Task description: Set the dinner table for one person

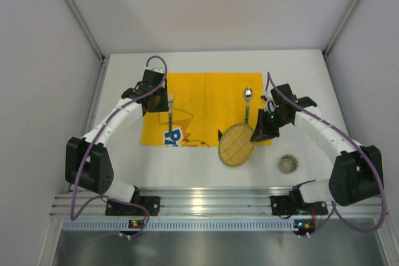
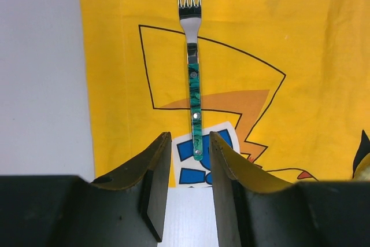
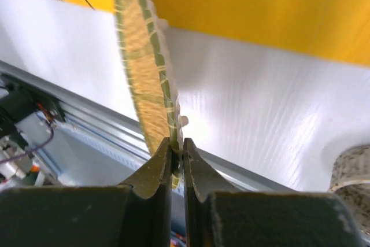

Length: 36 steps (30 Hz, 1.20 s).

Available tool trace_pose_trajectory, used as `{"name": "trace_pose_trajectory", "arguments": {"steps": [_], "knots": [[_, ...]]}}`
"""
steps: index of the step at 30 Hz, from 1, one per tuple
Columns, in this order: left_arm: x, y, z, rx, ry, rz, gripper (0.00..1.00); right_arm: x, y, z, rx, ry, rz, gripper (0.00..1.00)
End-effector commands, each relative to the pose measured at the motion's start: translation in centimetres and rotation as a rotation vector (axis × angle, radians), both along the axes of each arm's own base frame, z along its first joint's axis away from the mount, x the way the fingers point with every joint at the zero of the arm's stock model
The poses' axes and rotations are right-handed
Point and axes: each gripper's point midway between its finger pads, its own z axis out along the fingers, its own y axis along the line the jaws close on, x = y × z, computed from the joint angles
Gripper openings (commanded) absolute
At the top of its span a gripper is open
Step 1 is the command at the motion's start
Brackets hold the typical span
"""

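From the top camera, the white worktop fills the floor of the enclosure. I judge its long axis to run from 9 to 3 o'clock, with the arm bases along its 6 o'clock edge. A yellow cloth lies in its middle. A fork rests along the cloth's 9 o'clock side, tines toward 12, and a spoon lies on the 3 o'clock side, bowl toward 12. That looks like cutlery flanking a spot left for the plate. My left end effector sits over the fork. My right end effector is at the 3 o'clock rim of a woven plate, which overlaps the cloth's 5 o'clock corner. A small cup stands apart on the bare worktop, toward 4 o'clock from the plate.

In the left wrist view, the left end effector is spread. The fork's green handle tip lies between the fingertips without touching either, and bare worktop shows at 9 o'clock.

In the right wrist view, the right end effector is pressed together on the woven plate's rim. The plate is held at a slant, I'd guess to carry it toward the cloth's centre. The worktop is below it and the cup is at 4 o'clock.
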Motion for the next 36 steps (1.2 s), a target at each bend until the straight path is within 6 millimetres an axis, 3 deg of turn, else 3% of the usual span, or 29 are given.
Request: {"name": "trace_pose_trajectory", "arguments": {"steps": [1, 3, 4, 6, 7, 8, 10, 11, 12, 14, 15, 17, 18, 20, 21, 23, 28, 33, 36], "knots": [[1.1, -0.1, 2.9, -0.026, -0.082, 0.011, 0.38, 3.5, 0.4, 4.9, -0.007, -0.131, -0.005, 0.0], [1.4, -0.4, 3.1, -0.033, -0.084, 0.002, 0.38, 5.5, 2.0, 7.6, 0.066, -0.173, -0.005, 0.0], [1.8, -0.6, 3.3, -0.035, -0.087, 0.001, 0.38, 6.6, 2.7, 7.5, 0.082, -0.165, -0.001, 0.0], [2.1, -0.7, 3.5, -0.033, -0.088, -0.005, 0.37, 8.7, 3.9, 9.4, 0.131, -0.202, 0.007, 0.0], [2.4, -0.8, 4.1, -0.034, -0.098, -0.007, 0.37, 9.7, 4.4, 8.8, 0.137, -0.181, 0.012, 0.0], [2.5, -0.7, 4.1, -0.03, -0.096, -0.006, 0.37, 10.9, 5.2, 10.3, 0.167, -0.213, 0.018, 0.0], [2.8, -0.7, 4.6, -0.027, -0.107, -0.005, 0.37, 12.8, 6.0, 9.9, 0.179, -0.202, 0.019, 0.0], [2.7, -0.7, 4.8, -0.028, -0.11, -0.005, 0.37, 13.8, 6.5, 10.7, 0.204, -0.22, 0.019, 0.0], [2.8, -0.6, 4.9, -0.024, -0.112, -0.003, 0.37, 15.0, 7.1, 9.6, 0.211, -0.197, 0.018, 0.0], [2.7, -0.6, 5.3, -0.027, -0.121, -0.001, 0.38, 16.6, 8.3, 9.9, 0.247, -0.202, 0.016, 0.0], [2.6, -0.4, 5.2, -0.022, -0.118, 0.002, 0.38, 17.6, 9.1, 8.8, 0.269, -0.179, 0.021, 0.0], [2.4, -0.3, 5.4, -0.021, -0.119, 0.006, 0.38, 19.0, 10.5, 9.5, 0.306, -0.194, 0.03, 0.0], [2.2, -0.2, 5.5, -0.016, -0.118, 0.008, 0.38, 19.7, 11.2, 8.4, 0.307, -0.176, 0.035, 0.0], [2.0, 0.0, 5.7, -0.011, -0.123, 0.009, 0.38, 20.5, 12.6, 9.0, 0.34, -0.189, 0.056, 0.0], [1.8, 0.2, 5.6, -0.005, -0.12, 0.013, 0.38, 21.0, 12.9, 7.9, 0.337, -0.168, 0.056, 0.0], [1.6, 0.5, 5.5, 0.004, -0.121, 0.019, 0.38, 21.3, 13.7, 7.5, 0.347, -0.159, 0.063, 0.0], [1.1, 0.7, 5.1, 0.009, -0.112, 0.027, 0.38, 21.4, 13.1, 2.9, 0.285, -0.103, 0.051, 0.0], [0.7, 1.0, 4.8, 0.017, -0.108, 0.029, 0.37, 19.7, 11.6, -1.4, 0.199, -0.046, 0.043, 0.0], [0.8, 1.0, 4.8, 0.017, -0.113, 0.029, 0.37, 18.8, 10.9, -3.0, 0.164, -0.021, 0.05, 0.2]]}}
